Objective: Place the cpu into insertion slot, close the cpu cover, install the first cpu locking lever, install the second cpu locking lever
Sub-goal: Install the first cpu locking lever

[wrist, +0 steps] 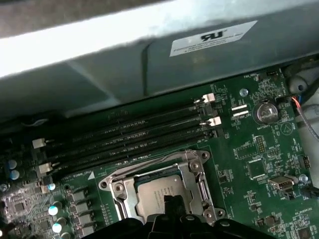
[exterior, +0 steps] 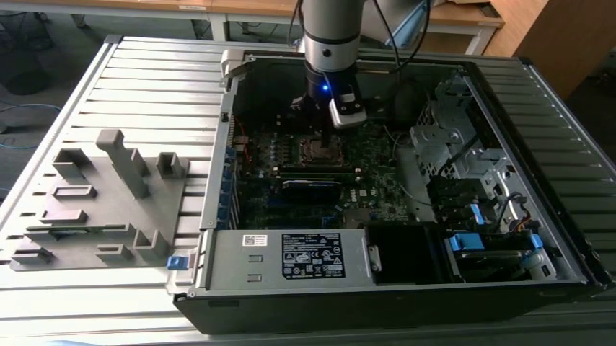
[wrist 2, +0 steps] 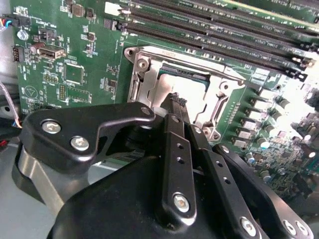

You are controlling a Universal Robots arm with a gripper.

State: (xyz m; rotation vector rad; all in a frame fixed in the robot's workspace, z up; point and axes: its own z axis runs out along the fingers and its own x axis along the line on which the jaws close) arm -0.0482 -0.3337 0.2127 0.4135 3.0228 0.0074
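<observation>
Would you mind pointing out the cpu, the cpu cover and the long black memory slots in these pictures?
cpu [wrist: 160, 189]: first wrist view, on its grey top face.
cpu cover [wrist: 198, 169]: first wrist view, on the silvery frame's side strip.
memory slots [wrist: 124, 134]: first wrist view, on the middle of one long black slot.

From my remote seat, the exterior view gives a workbench [exterior: 144, 79] of pale grey ribbed metal slats, running wide to both sides; light falls bright on the slats at the exterior view's left, leaving a washed glare; beyond the bench's far edge I see wooden desks [exterior: 241, 7] with pale tops and light legs; a wooden panel [exterior: 549, 32], warm brown, stands at the exterior view's right far corner; grey floor [exterior: 48, 36] shows at the far left, with a blue cable [exterior: 24, 126] trailing across it.
</observation>
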